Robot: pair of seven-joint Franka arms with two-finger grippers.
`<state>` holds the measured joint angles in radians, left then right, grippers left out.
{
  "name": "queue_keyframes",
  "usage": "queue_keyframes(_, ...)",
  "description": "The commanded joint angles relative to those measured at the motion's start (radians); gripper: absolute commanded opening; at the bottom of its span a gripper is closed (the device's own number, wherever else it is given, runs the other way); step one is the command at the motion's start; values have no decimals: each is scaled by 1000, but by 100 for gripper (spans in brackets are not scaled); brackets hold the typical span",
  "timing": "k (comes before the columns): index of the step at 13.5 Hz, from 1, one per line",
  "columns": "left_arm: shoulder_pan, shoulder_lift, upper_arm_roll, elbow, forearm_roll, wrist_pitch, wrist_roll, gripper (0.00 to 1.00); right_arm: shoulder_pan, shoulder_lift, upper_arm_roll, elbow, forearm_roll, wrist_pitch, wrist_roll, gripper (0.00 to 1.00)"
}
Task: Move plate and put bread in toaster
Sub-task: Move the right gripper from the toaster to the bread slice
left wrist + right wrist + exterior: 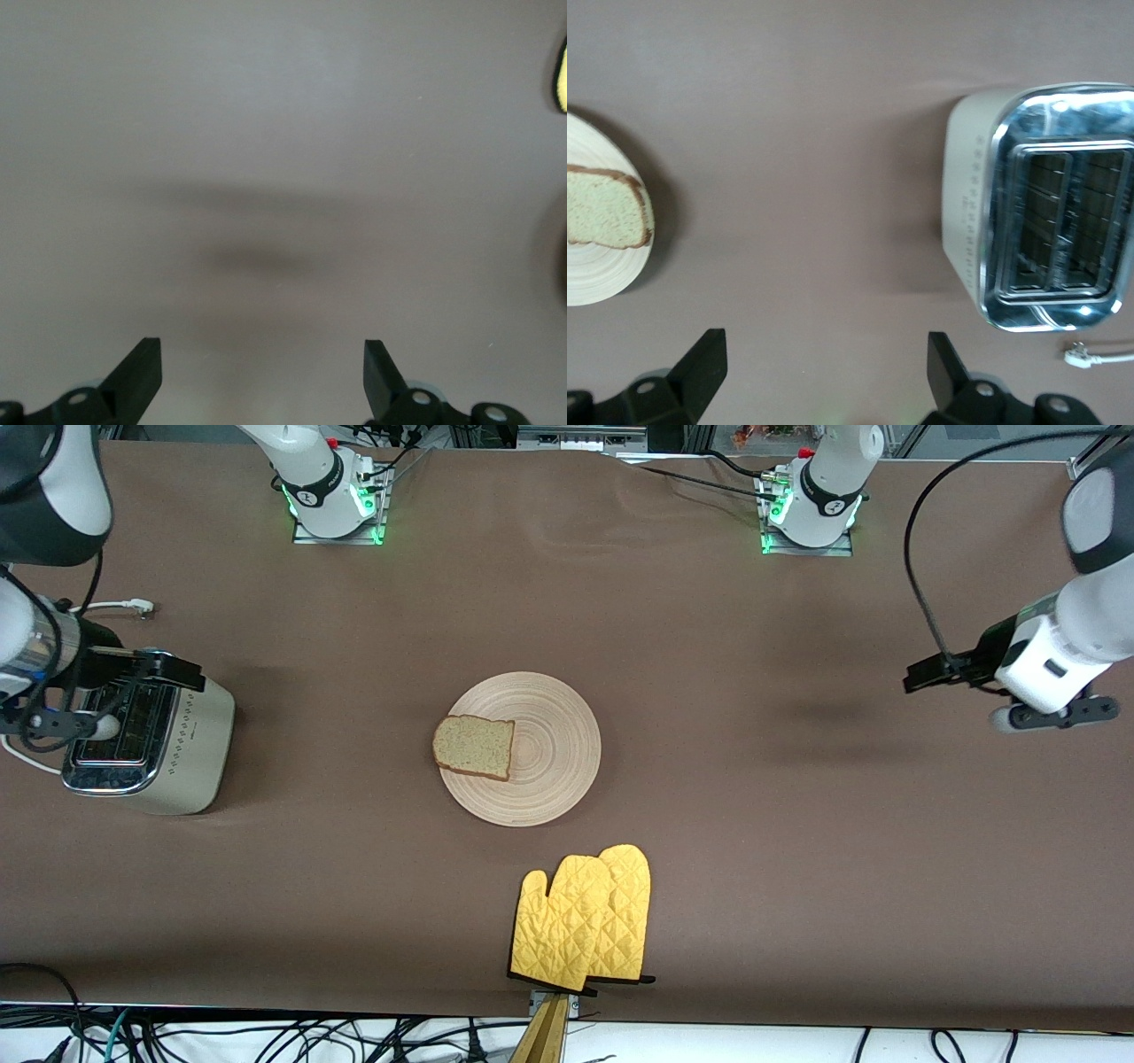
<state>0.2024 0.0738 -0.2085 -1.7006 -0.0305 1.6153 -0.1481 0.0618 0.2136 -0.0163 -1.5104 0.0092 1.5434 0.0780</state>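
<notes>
Nothing's been touched yet as far as we can judge, so we're at the very start: plate still to move, bread still to load.

Going across the front view from the right arm's end of the table: the toaster (pixel 151 748) sits there with both slots up and empty in the right wrist view. The right gripper (pixel 824 367) hangs over the bare cloth just beside it, fingers spread wide, grasping nothing. We only see the finger tips; in the front view the arm covers part of the toaster's top, and the white cord (pixel 1097 356) is cut off.

Mid-table is the plate (pixel 549 779), with the bread (pixel 474 747) lying flat on it, toward the toaster's side, one edge poking past the rim. Nearer the front camera are two yellow oven mitts (pixel 585 921), overlapping.

At the left arm's end, the left gripper (pixel 263 372) hovers over empty table (pixel 266 133), released too, well apart from the plate.

Next move, we reckon: one arm has to travel to the plate's rim. It's low and flat, so that's a fiddly pinch. Which arm goes first, we can't tell.
</notes>
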Motion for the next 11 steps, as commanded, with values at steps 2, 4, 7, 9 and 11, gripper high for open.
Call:
queue_keyframes(2, -34, 8, 15, 154, 69, -167, -19, 100, 64, 50, -1, 12, 15, 35, 20, 100)
queue_keyframes(4, -96, -3, 78, 185, 63, -215, -19, 100, 79, 90, 4, 10, 40, 50, 22, 100)
queue_keyframes(7, -100, -3, 99, 220, 50, -233, -13, 100, 87, 154, 4, 6, 120, 99, 57, 100)
queue_keyframes(9, -101, -6, 139, 236, 18, -270, -2, 100, 130, 197, 6, 2, 129, 151, 57, 100)
queue_keyframes(11, -126, -12, 169, 239, 17, -278, 18, 100, 154, 236, 6, -1, 132, 200, 86, 100)
